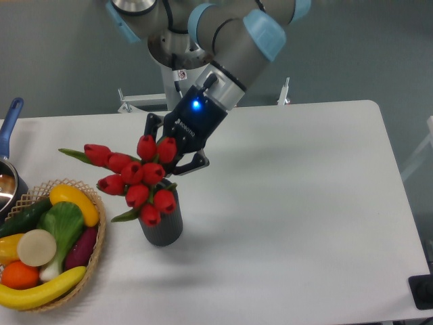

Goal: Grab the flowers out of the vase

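Ten red buds we count among the flowers (135, 179), our gripper (174, 156) clamped on their stems above one vase (162, 220); one basket (95, 254) sits left.

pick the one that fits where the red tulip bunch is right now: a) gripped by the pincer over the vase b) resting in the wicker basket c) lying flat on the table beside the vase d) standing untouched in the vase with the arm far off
a: the pincer is closed around the stems of the flowers, whose buds sit over the dark vase and partly hide its mouth, beside the wicker basket.
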Available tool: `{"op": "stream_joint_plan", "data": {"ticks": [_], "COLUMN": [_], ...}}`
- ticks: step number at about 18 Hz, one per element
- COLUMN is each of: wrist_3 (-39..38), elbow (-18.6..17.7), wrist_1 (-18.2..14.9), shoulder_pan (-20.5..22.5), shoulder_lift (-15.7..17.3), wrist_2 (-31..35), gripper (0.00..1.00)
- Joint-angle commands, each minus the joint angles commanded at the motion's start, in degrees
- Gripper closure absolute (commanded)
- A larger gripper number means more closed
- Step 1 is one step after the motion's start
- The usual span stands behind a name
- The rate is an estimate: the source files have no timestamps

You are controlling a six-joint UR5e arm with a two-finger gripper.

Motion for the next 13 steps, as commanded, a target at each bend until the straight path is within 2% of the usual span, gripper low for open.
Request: {"op": "stream_joint_plan", "data": {"ticks": [5, 13], "wrist_3": [-6.59, -8.79], "elbow": [4.31, 6.5], "wrist_1": [0.0, -0.09], "shoulder_pan": [1.58, 4.92], "shoulder_lift": [-0.17, -0.17], "wrist_2": [-1.14, -4.04], "gripper": [0.71, 0.71]}}
